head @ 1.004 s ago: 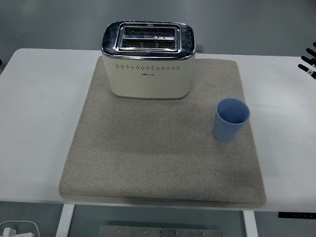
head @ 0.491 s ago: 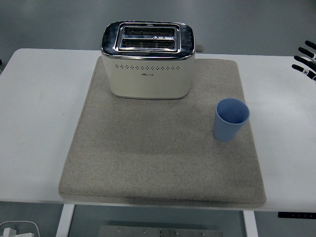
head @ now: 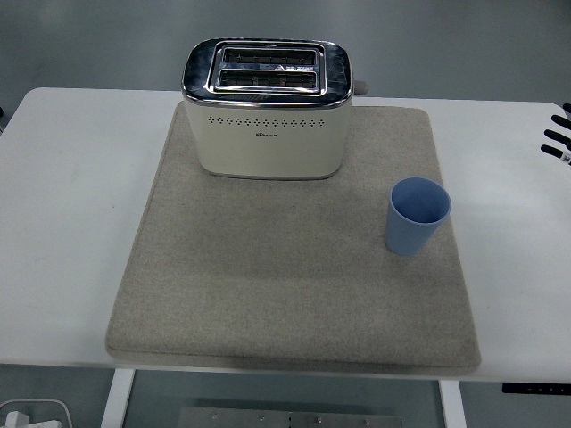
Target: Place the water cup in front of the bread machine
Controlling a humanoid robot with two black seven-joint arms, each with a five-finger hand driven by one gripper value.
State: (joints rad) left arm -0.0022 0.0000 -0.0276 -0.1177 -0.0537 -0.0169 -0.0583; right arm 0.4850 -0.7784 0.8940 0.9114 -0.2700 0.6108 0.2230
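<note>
blue plastic cup [head: 417,215] sitting upright, empty | likely light, rigid, gripping mid-wall | right hand [head: 559,135] at edge, fingertips only, state unclear

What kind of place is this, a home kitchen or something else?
Probably a lab or test workspace, not a kitchen: a plain white table on a bare grey floor, with only a grey mat, a toaster and a blue cup staged on it.

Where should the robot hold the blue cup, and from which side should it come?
Probably around the side wall of the blue cup, coming from the right, where the right hand shows at the picture's edge. The cup stands upright and open-topped on the grey mat, has no handle, and its right side is free; the toaster stands well apart.
</note>
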